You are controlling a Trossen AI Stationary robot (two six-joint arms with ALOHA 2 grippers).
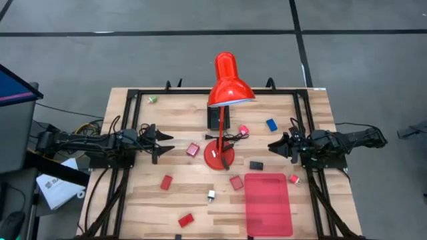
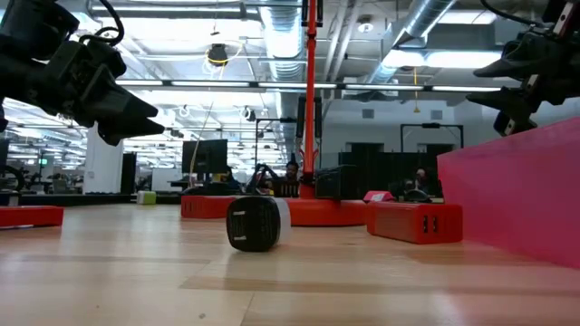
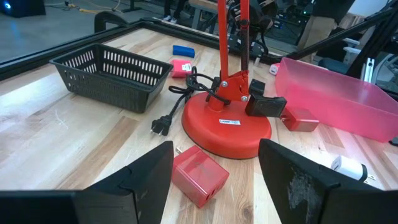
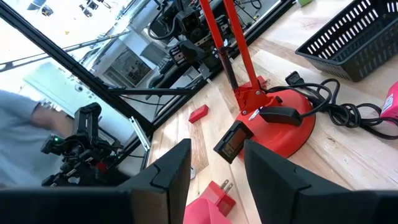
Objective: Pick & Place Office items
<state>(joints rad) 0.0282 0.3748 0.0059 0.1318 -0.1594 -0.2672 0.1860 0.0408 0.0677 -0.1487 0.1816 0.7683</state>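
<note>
The office items lie scattered flat on the wooden table: red blocks (image 1: 193,149) (image 1: 166,182) (image 1: 236,182) (image 1: 185,219) (image 1: 293,179), a pink piece (image 1: 243,129), a blue one (image 1: 271,124), a black one (image 1: 256,165), a green one (image 1: 152,99) and a white-silver one (image 1: 211,195). My left gripper (image 1: 167,143) hovers open at the table's left, pointing toward the lamp. In its wrist view a red block (image 3: 199,174) lies ahead of the left gripper (image 3: 216,152). My right gripper (image 1: 273,145) hovers open at the table's right, above and apart from everything.
A tall red desk lamp (image 1: 223,93) stands mid-table on its round base (image 3: 227,127), its cord and plug (image 3: 161,124) trailing beside it. A black mesh basket (image 3: 112,74) sits behind the base. A deep translucent pink-red bin (image 1: 268,203) lies near the front right.
</note>
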